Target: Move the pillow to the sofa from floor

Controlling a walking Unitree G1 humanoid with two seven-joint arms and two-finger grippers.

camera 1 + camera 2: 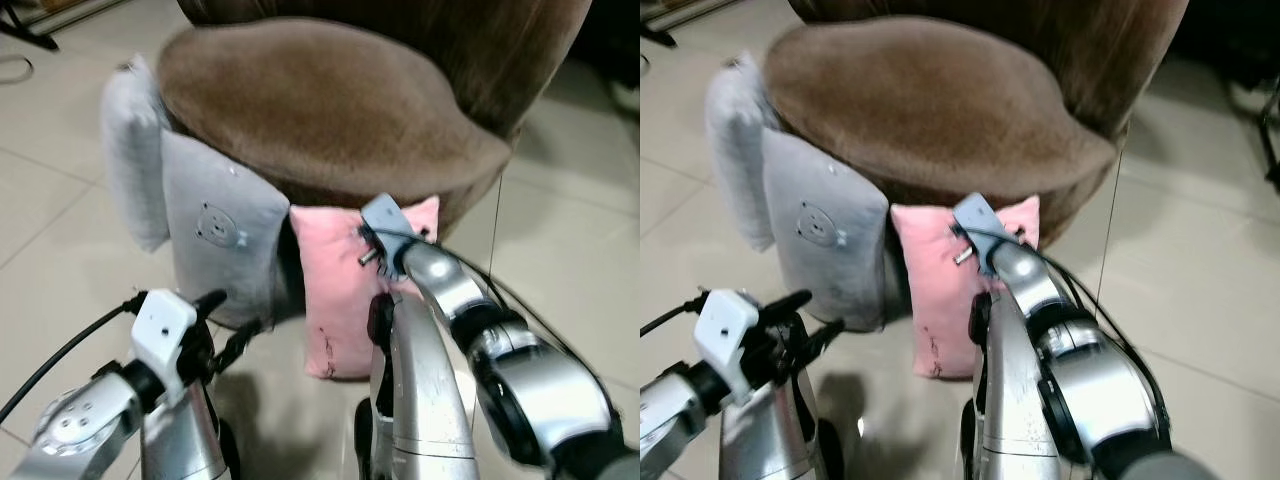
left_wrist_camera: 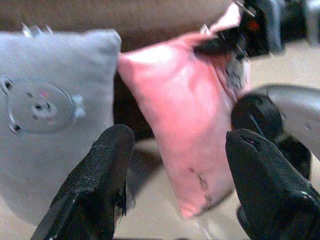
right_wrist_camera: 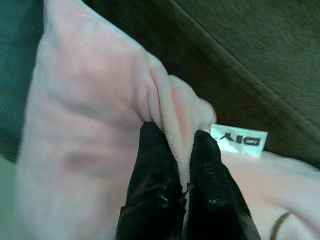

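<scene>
1 pink pillow (image 1: pixel 340 290), seemingly 2 grey pillows (image 1: pixel 215 235)

Left gripper (image 2: pixel 172 175) agape before pink pillow (image 2: pixel 185 115), grey pillow (image 2: pixel 52 110) just beside.

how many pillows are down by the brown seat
3. A pink pillow stands on the floor against the seat front, pinched by the right claw. Two grey ones lean at its left: one with a bear face, one behind it.

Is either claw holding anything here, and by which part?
The right claw is shut on the pink pillow, pinching a fold of fabric at its top edge beside the white label. The left claw is open, holding nothing.
</scene>
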